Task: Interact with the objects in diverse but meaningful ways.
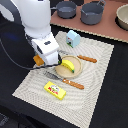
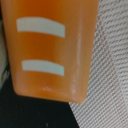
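The white robot arm reached down over the pale woven mat on the dark desk, its gripper low. Just beside lay a round beige plate holding a yellow banana, with a flat yellow box, a pale blue carton and brown-handled utensils nearby. Dark grey pots stood beyond. The wrist view was filled by an orange part of the gripper; the gripper was apart.
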